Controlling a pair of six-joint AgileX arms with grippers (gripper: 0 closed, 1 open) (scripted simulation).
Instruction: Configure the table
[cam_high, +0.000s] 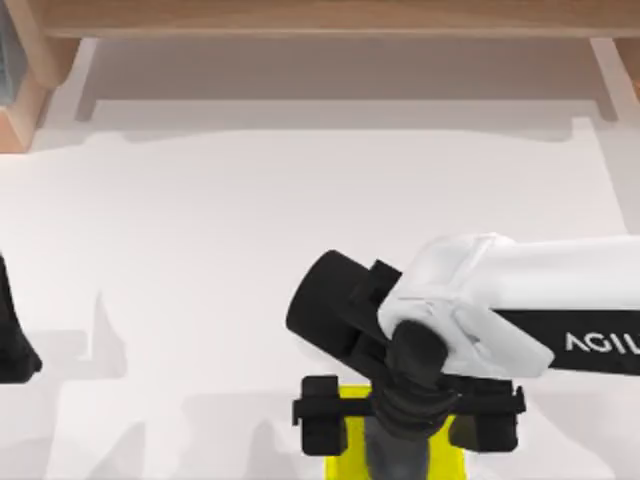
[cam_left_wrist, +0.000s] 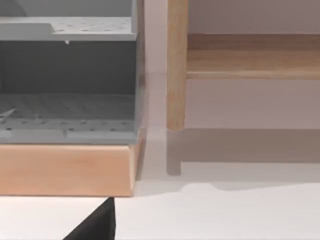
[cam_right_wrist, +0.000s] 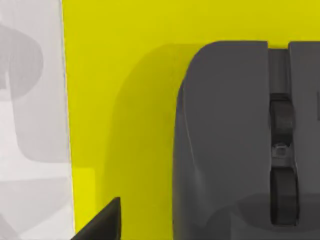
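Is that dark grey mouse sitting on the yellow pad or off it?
On it. The right wrist view shows the mouse lying flat on the yellow pad, wheel upward. From above, the right gripper hangs directly over it.

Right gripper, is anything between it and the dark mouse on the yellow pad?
Nothing visible stands between them. In the top view the right gripper sits directly above the dark grey mouse, which lies on the yellow pad at the near edge of the white table. The left arm is parked at the table's left edge.
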